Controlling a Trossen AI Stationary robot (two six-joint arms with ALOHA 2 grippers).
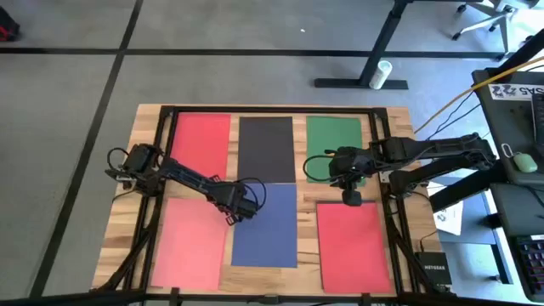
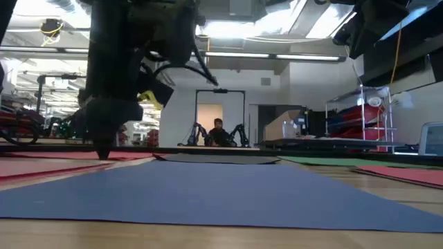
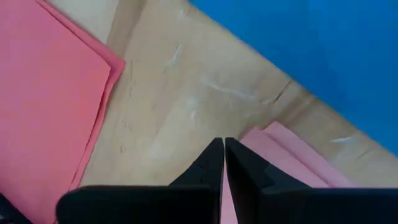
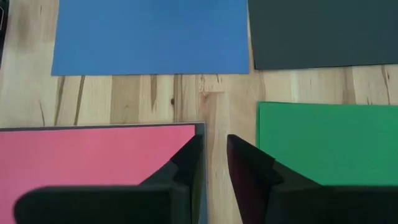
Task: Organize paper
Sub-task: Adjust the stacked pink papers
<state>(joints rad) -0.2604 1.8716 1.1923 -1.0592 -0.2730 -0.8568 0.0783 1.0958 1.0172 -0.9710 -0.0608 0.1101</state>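
Sheets look nearly sorted on the wooden table [image 1: 140, 161]: red sheet [image 1: 201, 138], black sheet [image 1: 266, 149] and green sheet [image 1: 333, 136] across the far row, pink sheet [image 1: 191, 242], blue sheet [image 1: 267, 228] and a second red sheet [image 1: 354, 242] nearer. Judging by that, only squaring up remains. Left gripper [image 3: 223, 163], fingers pinched together, is down at the pink sheet's corner; right gripper [image 4: 214, 163], narrowly parted, hovers empty between green and red

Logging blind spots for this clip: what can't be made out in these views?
- Low view: the left gripper is a dark silhouette, its fingers unreadable.
- Left wrist view: the fingers cover part of the pink sheet, so grip is unclear.
- High view: the right gripper hides part of the green sheet.
- Right wrist view: a grey edge under the red sheet is unidentifiable.
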